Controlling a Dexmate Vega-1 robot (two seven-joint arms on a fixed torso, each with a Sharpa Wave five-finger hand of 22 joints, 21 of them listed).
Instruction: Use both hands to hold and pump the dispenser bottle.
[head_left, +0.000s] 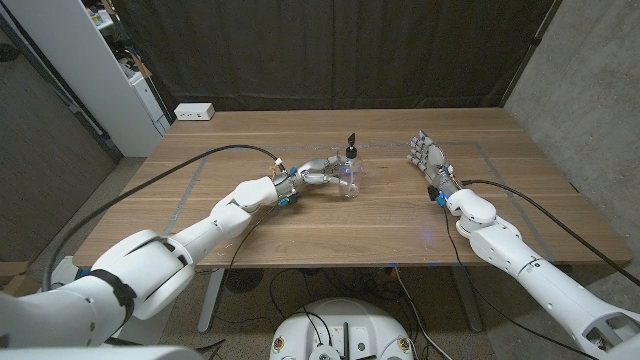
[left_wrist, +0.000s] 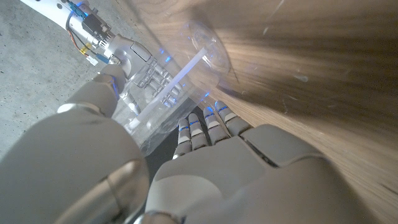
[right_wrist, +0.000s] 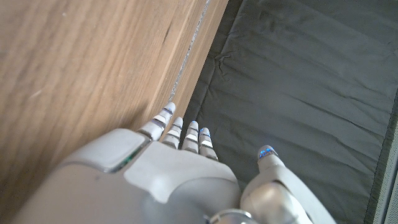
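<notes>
Within left hand (head_left: 322, 178) grasp, dispenser bottle (head_left: 350, 176), upright

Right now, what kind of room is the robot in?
Probably a lab or workshop, not a home. A dark curtain hangs behind the wooden table, the wall looks like bare concrete, and tape lines mark the tabletop. The left hand holds a clear bottle.
</notes>
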